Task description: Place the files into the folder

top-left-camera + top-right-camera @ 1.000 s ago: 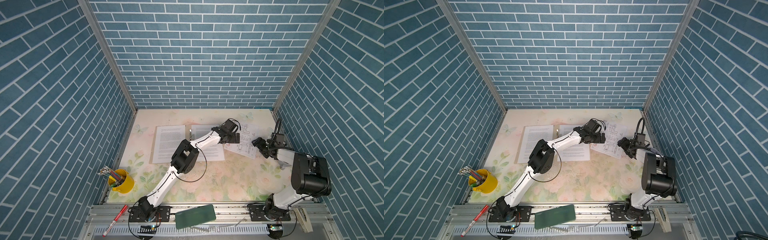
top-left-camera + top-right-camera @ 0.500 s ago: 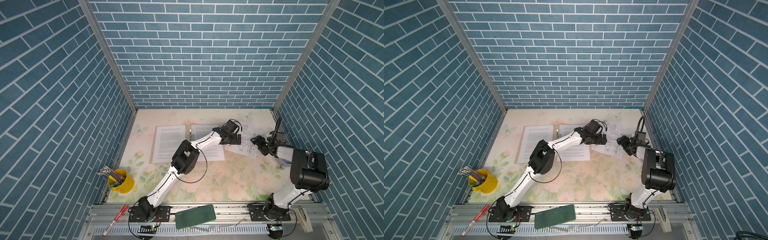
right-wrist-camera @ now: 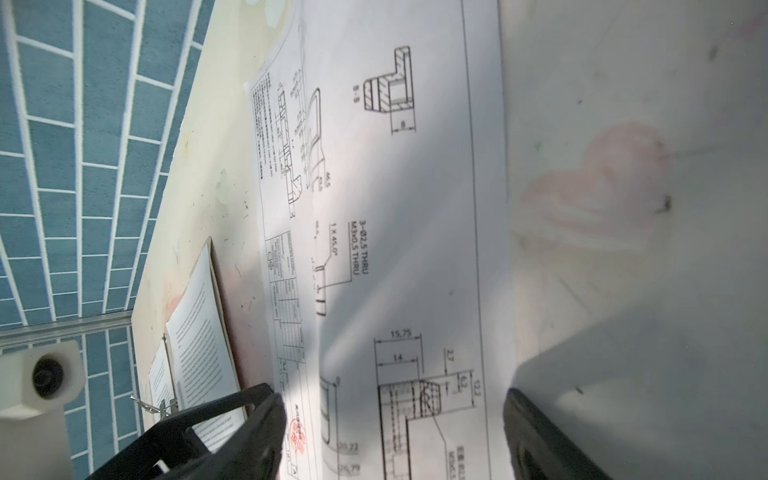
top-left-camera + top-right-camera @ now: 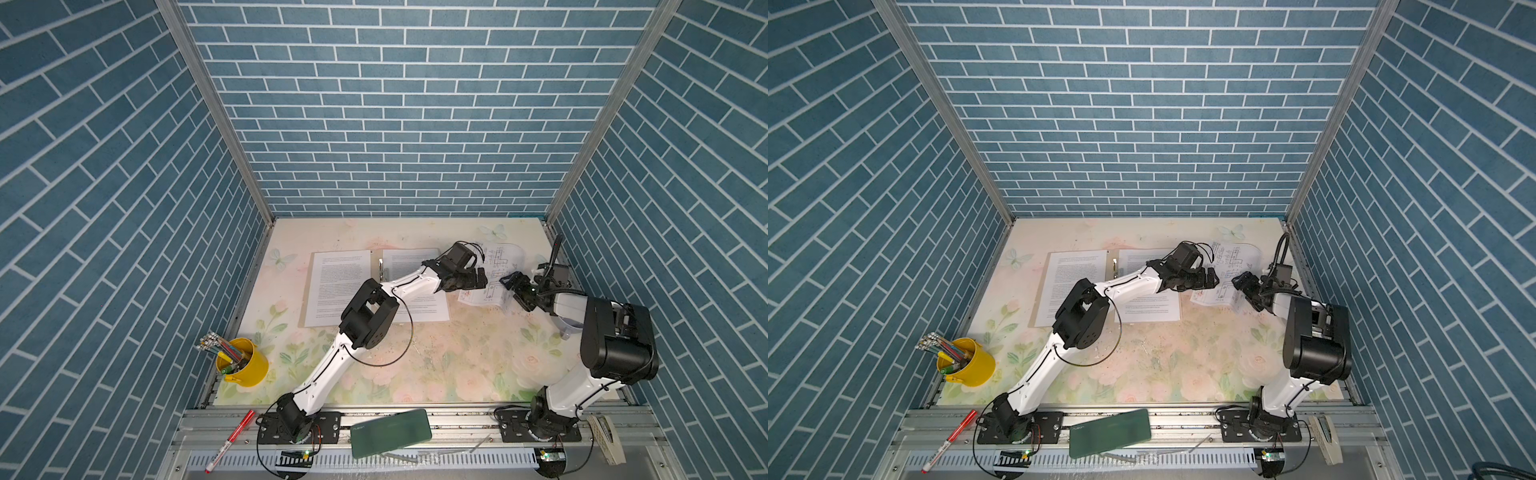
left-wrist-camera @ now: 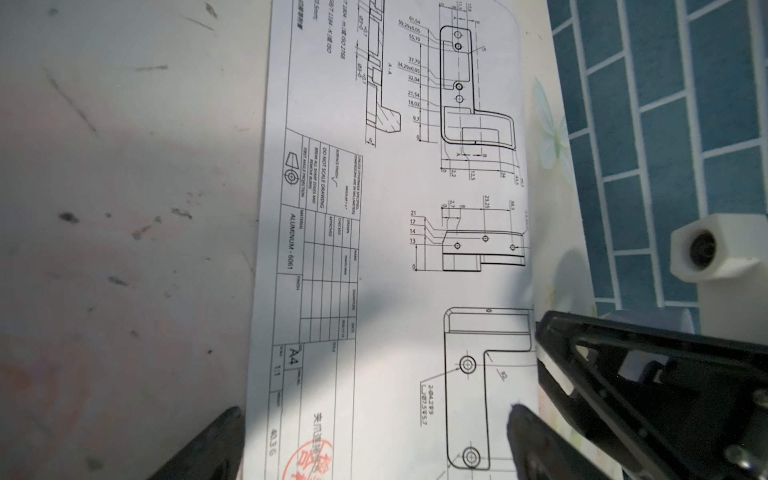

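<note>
White paper with black line drawings lies on the flowery table directly beneath both tools. The left gripper hangs over one edge with its jaws spread wide, one finger past the paper over bare table and the other above the print. The right gripper faces it from the opposite edge, jaws likewise apart with the sheet below and between them. The tan folder lies open behind the left gripper, partly under that arm, carrying two text pages.
</note>
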{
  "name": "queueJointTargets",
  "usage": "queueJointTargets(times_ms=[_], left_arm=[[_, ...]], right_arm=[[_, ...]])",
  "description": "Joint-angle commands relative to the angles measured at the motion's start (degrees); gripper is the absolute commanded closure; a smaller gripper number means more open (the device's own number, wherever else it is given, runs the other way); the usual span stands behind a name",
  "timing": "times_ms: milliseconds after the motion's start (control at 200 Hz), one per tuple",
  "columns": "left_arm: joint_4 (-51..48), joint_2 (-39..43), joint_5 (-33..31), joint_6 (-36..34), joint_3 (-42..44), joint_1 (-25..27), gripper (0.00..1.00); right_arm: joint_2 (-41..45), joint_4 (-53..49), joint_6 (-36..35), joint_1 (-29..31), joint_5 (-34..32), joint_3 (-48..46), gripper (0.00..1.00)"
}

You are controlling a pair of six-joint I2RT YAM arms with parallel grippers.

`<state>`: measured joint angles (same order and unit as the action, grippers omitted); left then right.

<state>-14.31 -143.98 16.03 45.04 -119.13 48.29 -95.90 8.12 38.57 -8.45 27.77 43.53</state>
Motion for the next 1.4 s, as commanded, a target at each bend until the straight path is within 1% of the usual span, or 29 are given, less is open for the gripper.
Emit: queueJointTargets(times_ms=[0, 165, 270, 396, 701, 836, 971, 1061, 1187, 1397], left_arm=[[-1.6, -0.5, 2.3, 2.3, 3.3, 0.5, 0.0], [1.7, 0.2, 3.4, 3.0, 5.2, 0.6, 0.0], [2.9, 0.3, 3.8, 3.0, 5.5, 0.7, 0.0], [4.6, 0.8, 4.1, 3.5, 6.6, 0.8, 0.0], [8.8, 1.7, 5.2, 5.3, 9.0, 1.2, 0.0], [9.4, 1.4, 5.4, 5.9, 9.1, 1.4, 0.0], [9.8, 1.5, 5.5, 6.2, 9.6, 1.4, 0.01], [11.3, 1.5, 5.8, 7.2, 10.2, 1.4, 0.04], [13.3, 1.1, 6.8, 8.6, 10.5, 1.4, 0.13], [14.6, 1.4, 6.6, 9.4, 10.8, 1.4, 0.23]], right_arm=[[-1.2, -3.7, 0.5, -0.2, 2.5, -1.9, 0.18], [-2.1, -1.1, 2.2, -0.2, 5.1, -2.6, 0.19], [-2.8, -1.5, 2.0, -0.2, 6.5, -2.4, 0.2], [-2.5, -3.2, 1.4, -0.2, 6.2, -2.0, 0.24], [-2.8, -3.2, 2.3, -0.2, 6.6, -2.0, 0.25], [-3.6, -2.0, 3.0, -0.1, 7.7, -2.6, 0.28], [-3.3, -1.5, 3.1, -0.2, 7.7, -3.3, 0.29], [-2.9, -1.5, 3.2, -0.2, 7.6, -3.4, 0.29], [-2.5, -1.1, 3.6, -0.2, 8.0, -3.4, 0.28], [-1.0, -1.0, 3.7, -0.2, 8.6, -3.7, 0.28]])
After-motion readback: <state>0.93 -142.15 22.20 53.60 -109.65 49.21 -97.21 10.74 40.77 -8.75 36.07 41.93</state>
